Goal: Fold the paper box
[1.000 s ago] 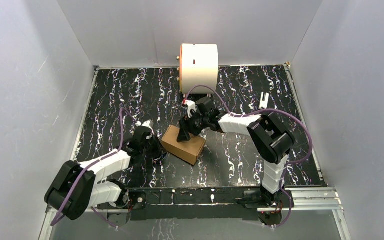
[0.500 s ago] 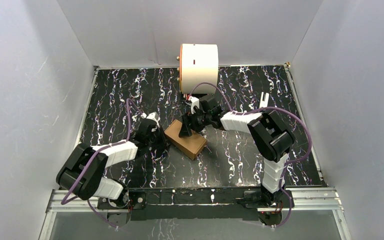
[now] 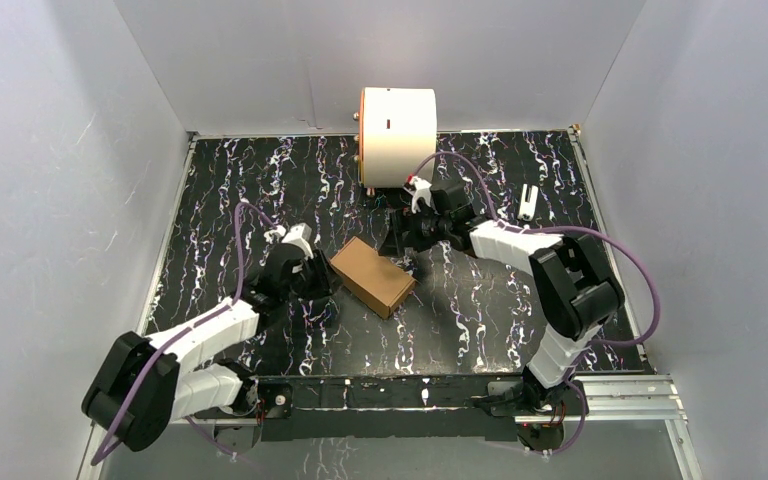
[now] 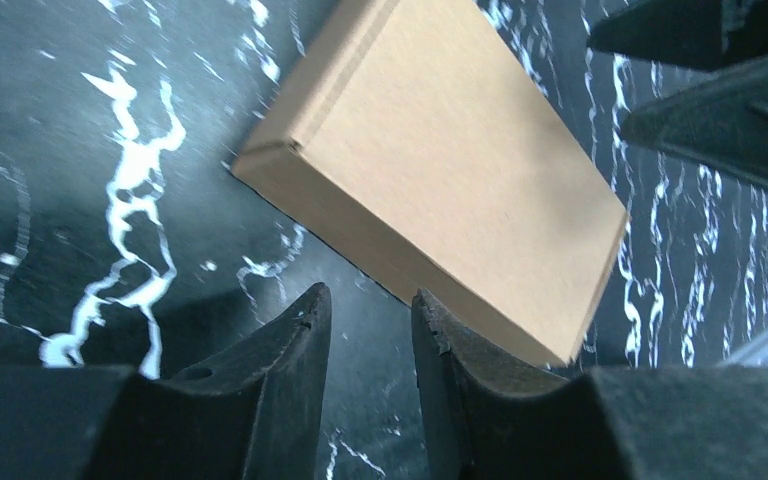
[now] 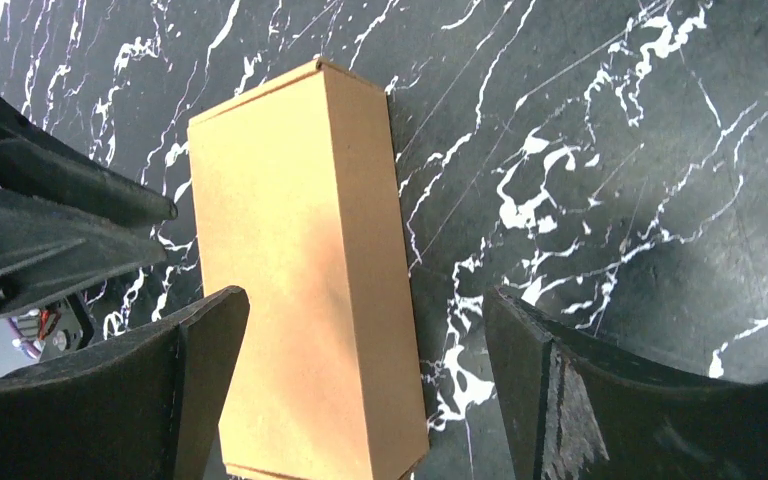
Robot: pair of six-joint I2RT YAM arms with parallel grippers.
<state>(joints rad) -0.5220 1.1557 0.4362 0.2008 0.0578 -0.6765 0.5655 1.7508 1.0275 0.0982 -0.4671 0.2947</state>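
The paper box (image 3: 372, 277) is a closed brown carton lying flat on the black marbled table, free of both grippers. In the left wrist view the paper box (image 4: 450, 170) lies just beyond my left gripper (image 4: 372, 300), whose fingers stand narrowly open with only table between them. My left gripper (image 3: 317, 282) sits at the carton's left end. My right gripper (image 3: 400, 242) hovers above and behind the carton's far side. In the right wrist view the right gripper (image 5: 365, 295) is wide open over the paper box (image 5: 300, 270), holding nothing.
A large white cylinder with an orange rim (image 3: 398, 133) stands at the back centre, close behind my right wrist. A small white object (image 3: 527, 201) lies at the back right. Grey walls enclose the table on three sides.
My right gripper has come off the carton, moved back and to the right, and stands open. My left arm has risen slightly. The carton lies nearly where it was.
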